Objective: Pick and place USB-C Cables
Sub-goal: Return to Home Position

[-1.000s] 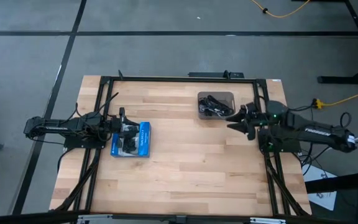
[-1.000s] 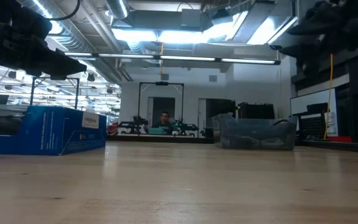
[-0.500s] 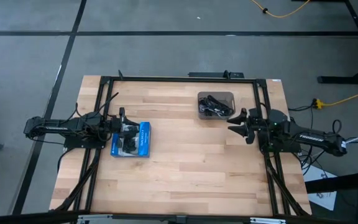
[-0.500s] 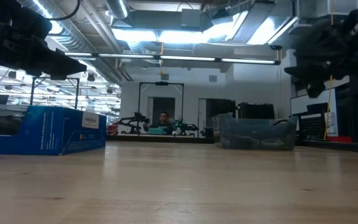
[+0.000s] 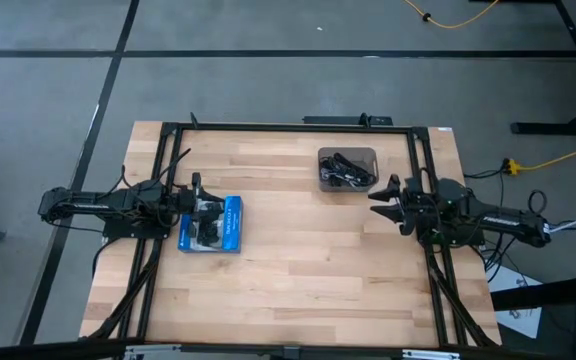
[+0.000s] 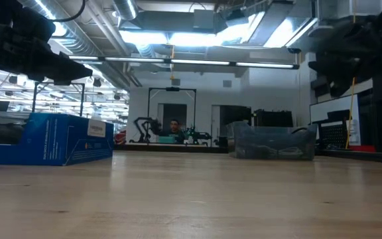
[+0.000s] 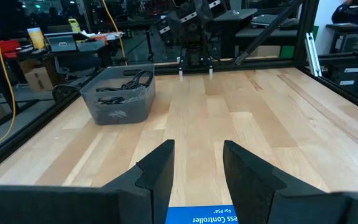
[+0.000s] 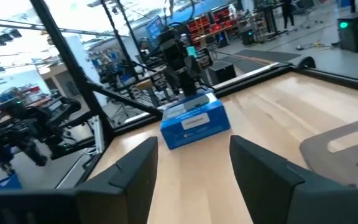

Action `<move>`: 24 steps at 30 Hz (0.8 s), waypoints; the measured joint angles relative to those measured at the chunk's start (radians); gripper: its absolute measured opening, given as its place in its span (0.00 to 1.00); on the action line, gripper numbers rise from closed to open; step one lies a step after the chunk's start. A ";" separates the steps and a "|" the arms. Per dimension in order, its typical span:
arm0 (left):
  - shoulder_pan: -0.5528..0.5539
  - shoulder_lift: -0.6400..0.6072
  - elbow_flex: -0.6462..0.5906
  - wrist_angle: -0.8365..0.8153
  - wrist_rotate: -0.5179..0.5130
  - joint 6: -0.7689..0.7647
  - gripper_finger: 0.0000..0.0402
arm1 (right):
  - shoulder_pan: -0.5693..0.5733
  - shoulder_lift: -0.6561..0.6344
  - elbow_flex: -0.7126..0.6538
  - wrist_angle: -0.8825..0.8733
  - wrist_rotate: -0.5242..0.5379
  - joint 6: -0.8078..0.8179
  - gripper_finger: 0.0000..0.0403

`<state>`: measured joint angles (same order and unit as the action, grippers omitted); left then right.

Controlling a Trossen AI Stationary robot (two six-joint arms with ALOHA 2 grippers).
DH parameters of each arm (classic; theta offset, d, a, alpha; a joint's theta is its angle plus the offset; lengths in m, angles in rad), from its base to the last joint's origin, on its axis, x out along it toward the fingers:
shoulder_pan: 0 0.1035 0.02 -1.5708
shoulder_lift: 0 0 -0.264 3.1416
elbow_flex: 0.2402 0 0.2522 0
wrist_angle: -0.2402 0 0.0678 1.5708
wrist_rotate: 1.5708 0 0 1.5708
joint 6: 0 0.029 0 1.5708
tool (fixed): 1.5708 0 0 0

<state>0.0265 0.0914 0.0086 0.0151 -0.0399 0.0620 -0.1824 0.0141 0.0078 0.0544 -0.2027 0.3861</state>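
Several black USB-C cables (image 5: 344, 166) lie bundled in a small grey bin (image 5: 366, 154) at the table's far right; I make out no pale ones. The cables also show in the left wrist view (image 7: 128, 81). My right gripper (image 5: 383, 198) is open and empty, above the table just to the right and near side of the bin; the bin's rim shows in its wrist view (image 8: 347, 144). My left gripper (image 5: 208, 212) is open and empty, hovering over a blue box (image 5: 230, 222) at the left.
The blue box (image 6: 45, 138) lies flat on the table at the left, under my left gripper (image 6: 25, 40). The grey bin (image 6: 274, 143) stands at the far right. Bare wood lies between them and along the near side. A black frame (image 5: 288, 126) runs round the table.
My right arm has sunk lower and drawn back a little toward the table's right edge. Its gripper stays open beside the bin. The cables and the box have not moved.
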 joint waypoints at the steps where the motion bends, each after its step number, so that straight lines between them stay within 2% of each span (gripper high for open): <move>1: 0.000 0.000 0.000 0.000 0.000 0.000 0.33 | 0.013 -0.006 0.000 -0.001 0.001 -0.002 0.51; 7: 0.000 0.000 0.000 0.000 0.000 0.000 0.33 | 0.156 -0.014 0.001 -0.007 0.026 0.001 0.51; 10: 0.000 0.000 0.000 0.000 -0.001 0.000 0.33 | 0.192 -0.014 0.001 -0.006 0.026 -0.001 0.51; 24: 0.000 0.000 0.000 0.000 -0.002 0.000 0.33 | 0.197 -0.013 0.001 -0.006 0.026 -0.002 0.51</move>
<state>0.0265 0.0910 0.0085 0.0151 -0.0418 0.0620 0.0147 0.0015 0.0086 0.0486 -0.1764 0.3839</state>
